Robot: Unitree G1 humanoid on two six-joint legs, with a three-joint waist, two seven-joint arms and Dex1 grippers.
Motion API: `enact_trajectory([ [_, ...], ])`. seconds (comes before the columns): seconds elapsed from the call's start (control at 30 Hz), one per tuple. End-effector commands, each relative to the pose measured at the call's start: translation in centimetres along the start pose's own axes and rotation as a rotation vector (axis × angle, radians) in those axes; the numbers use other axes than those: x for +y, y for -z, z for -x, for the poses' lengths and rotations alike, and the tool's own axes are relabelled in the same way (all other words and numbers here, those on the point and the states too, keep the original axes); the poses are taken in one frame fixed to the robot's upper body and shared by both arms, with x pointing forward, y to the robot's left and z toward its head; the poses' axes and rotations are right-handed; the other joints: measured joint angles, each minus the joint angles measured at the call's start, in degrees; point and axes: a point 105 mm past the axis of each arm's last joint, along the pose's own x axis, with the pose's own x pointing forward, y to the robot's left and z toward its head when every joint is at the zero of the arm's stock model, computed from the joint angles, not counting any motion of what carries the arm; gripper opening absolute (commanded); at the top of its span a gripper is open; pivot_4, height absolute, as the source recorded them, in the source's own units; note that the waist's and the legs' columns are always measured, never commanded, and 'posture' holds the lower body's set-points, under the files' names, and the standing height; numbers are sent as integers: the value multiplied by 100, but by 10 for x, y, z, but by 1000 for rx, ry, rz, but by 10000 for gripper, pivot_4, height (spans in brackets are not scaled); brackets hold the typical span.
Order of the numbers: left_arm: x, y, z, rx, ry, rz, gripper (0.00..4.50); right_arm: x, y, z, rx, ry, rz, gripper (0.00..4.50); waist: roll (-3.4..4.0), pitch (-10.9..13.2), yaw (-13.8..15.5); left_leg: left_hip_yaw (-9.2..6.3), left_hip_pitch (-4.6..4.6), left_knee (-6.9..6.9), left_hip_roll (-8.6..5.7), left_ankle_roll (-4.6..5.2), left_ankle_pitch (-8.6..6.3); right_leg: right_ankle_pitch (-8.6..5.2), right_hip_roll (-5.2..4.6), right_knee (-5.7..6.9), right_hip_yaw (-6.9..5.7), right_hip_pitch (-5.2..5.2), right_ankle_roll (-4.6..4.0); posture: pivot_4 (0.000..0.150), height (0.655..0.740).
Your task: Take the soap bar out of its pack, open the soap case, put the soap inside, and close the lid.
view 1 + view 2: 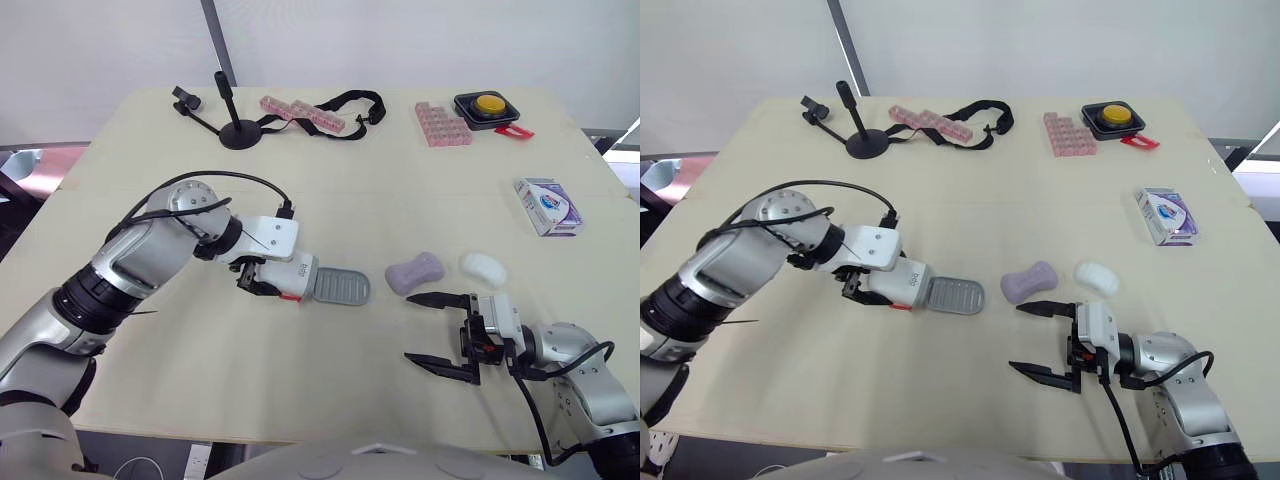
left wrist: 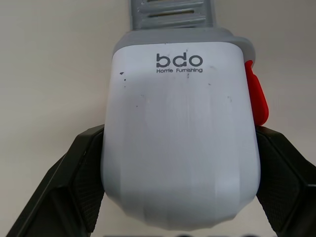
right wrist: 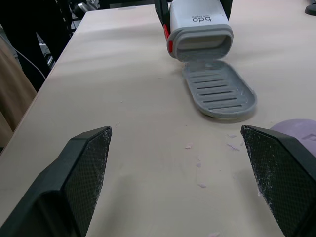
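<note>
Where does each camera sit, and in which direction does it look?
Left eye view: on the head, facing forward and down at the table; both arms show, left gripper holding the case, right gripper open.
Right eye view: beside it, same scene, same arms.
Left wrist view: on the left wrist, facing along its fingers at the clamped case.
Right wrist view: on the right wrist, facing across the table to the case; open fingers show.
Shared: the case is in all four.

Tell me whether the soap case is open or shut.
Open: the soap case has its grey slatted flap folded out flat, mouth empty; the purple soap sits outside.
</note>
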Motion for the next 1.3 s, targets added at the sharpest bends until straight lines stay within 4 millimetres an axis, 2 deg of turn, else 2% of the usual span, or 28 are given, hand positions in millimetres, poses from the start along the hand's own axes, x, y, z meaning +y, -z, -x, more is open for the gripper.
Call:
enact_trajectory([
  [0.03, 7, 4, 17, -33, -80, -15, 35288, -1, -7, 1, -5, -6, 27, 44709, 0, 0, -2, 0, 0, 0, -1, -5, 3, 0, 0, 0, 0, 0, 0, 1500, 7096],
  [0.2, 1, 17, 17, -74, -92, -22, 35288, -1, -7, 1, -4, -7, 26, 44709, 0, 0, -9, 0, 0, -3, -6, -8, 4, 0, 6, -3, -3, 0, 0, 1500, 7096],
  [0.43, -7, 31, 4, -100, -87, -4, 35288, -2, -8, 0, -4, -12, 27, 44709, 0, 0, 3, -1, 0, -3, -2, -5, 3, 0, -3, -3, -6, 1, 1, 1500, 7096],
  [0.6, -6, 35, -4, -124, -91, 7, 35288, -3, -9, 0, -3, -10, 27, 44709, -1, 0, -6, -1, 0, -3, -2, -5, 3, 0, -3, -3, -5, 1, 1, 1500, 7096],
  [0.7, -4, 30, -8, -164, -92, 17, 35288, -2, -9, 0, -2, -8, 27, 44709, 0, 0, 2, -1, 1, -4, -4, -5, 3, 0, -2, -3, -5, 3, 1, 1500, 7096],
  [1.07, -5, 31, -13, -197, -70, 56, 35288, 0, -7, 2, 4, -3, 22, 44709, -1, 0, -4, -2, 3, -4, -3, -2, 1, 0, -6, -4, -7, 5, 1, 1500, 7096],
  [1.1, -5, 31, -13, -198, -74, 60, 40144, 0, -7, 3, 4, -3, 22, 44907, -1, 0, -5, -2, 3, -4, -3, 3, -2, 0, -6, -4, -7, 5, 1, 1500, 7096],
  [1.3, -3, 33, -10, -207, -82, 59, 40144, 0, -6, 3, 7, -5, 22, 44907, -1, 0, -5, -2, 3, -4, -3, 5, -3, 0, -6, -4, -8, 5, 1, 1500, 7096],
])
